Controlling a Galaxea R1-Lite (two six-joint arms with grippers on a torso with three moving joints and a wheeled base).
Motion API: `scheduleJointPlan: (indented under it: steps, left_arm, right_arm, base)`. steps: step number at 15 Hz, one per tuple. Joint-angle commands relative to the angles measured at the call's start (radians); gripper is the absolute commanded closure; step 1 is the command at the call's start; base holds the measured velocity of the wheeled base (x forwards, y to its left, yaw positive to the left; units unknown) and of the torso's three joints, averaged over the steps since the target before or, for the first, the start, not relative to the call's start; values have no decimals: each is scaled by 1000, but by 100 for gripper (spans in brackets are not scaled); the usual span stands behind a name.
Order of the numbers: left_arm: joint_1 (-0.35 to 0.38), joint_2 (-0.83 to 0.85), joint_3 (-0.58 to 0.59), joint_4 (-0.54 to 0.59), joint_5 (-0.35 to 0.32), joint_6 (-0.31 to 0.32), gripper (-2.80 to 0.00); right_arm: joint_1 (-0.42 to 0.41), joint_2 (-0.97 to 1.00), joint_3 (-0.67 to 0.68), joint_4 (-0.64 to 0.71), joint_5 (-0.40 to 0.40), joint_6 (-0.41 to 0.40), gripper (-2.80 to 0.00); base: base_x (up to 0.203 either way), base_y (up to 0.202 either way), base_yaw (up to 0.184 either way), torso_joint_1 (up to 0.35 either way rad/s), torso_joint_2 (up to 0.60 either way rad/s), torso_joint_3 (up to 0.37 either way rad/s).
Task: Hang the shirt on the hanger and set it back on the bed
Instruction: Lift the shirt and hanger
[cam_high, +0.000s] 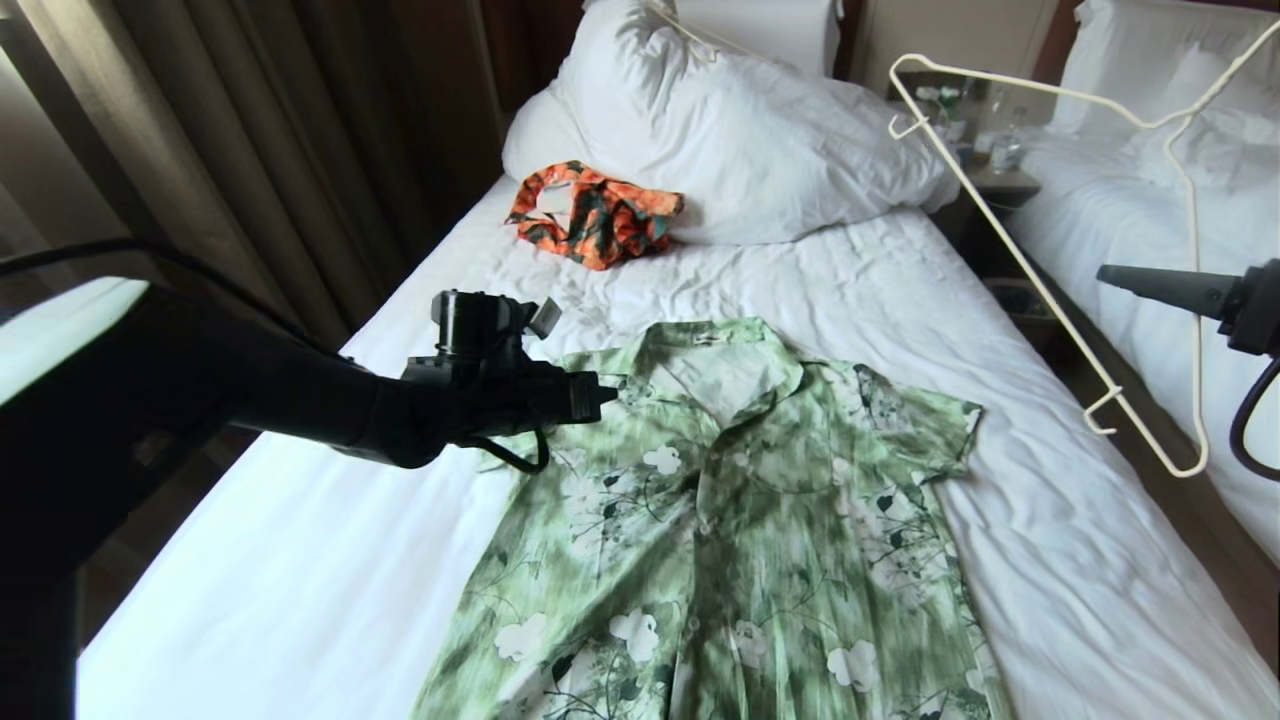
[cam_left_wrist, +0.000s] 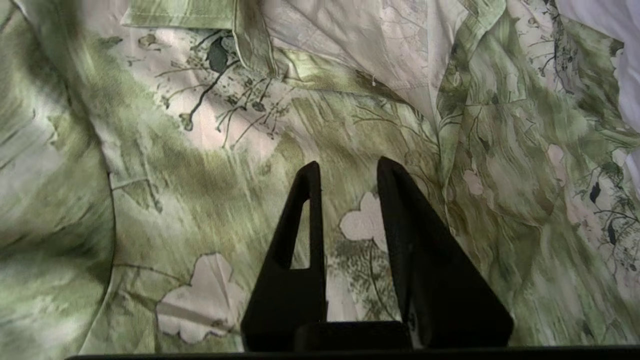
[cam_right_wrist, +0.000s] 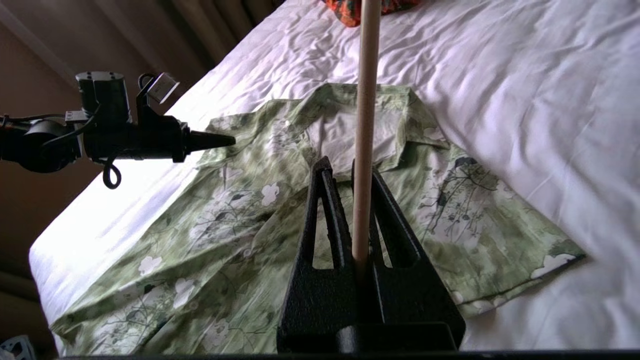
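Both grippers show in the head view. On the left, the left gripper (cam_high: 598, 395) reaches level over the near shoulder of the shirt (cam_high: 740, 520), fingertips above the cloth beside the collar. The shirt lies flat and face up on the bed (cam_high: 280, 560), collar toward the pillows (cam_high: 760, 140). On the right, the right gripper (cam_high: 1110, 275) holds the hanger (cam_high: 1040, 285) in the air beside the bed, well apart from the shirt, over the gap before a second bed (cam_high: 1120, 210). A small orange garment (cam_high: 595, 215) rests by the pillows.

From the left wrist view, the left gripper's fingers (cam_left_wrist: 305, 200) stand narrowly parted with nothing between them, floral cloth showing in the gap. The open collar and pale inner lining lie just ahead.

From the right wrist view, the right gripper (cam_right_wrist: 348, 172) is clamped on one thin cream bar of the hanger, which rises straight from between its fingers. Below it the shirt's collar opening faces the camera, and the left arm (cam_right_wrist: 125, 135) points in from the side toward the shoulder.

The step in hand looks like opening the neck so the hanger can go in. To do it well, the left gripper should pinch only the top layer at the collar edge and lift it, making a clear mouth. The hanger's end should then enter one shoulder at a slant, so the wire does not snag the cloth.
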Motion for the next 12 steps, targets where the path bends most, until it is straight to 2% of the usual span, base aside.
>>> scheduleJointPlan:
  steps: [1,8,12]
  left_arm:
    - [-9,121,-123,19,2,-6,-280]
    - [11,324,-473,102,31,-29,-280]
    - [10,454,-618,125,52,-30,-280]
  right_arm:
    - [-39,40,-22,-3,5,1,0]
    - [-56,63,-27,-3,5,-2,0]
    - [-60,66,-27,-5,5,-2,0]
  base:
    - [0,0,0,0,0,0]
    - [0,0,0,0,0,0]
    - [0,0,0,0,0,0]
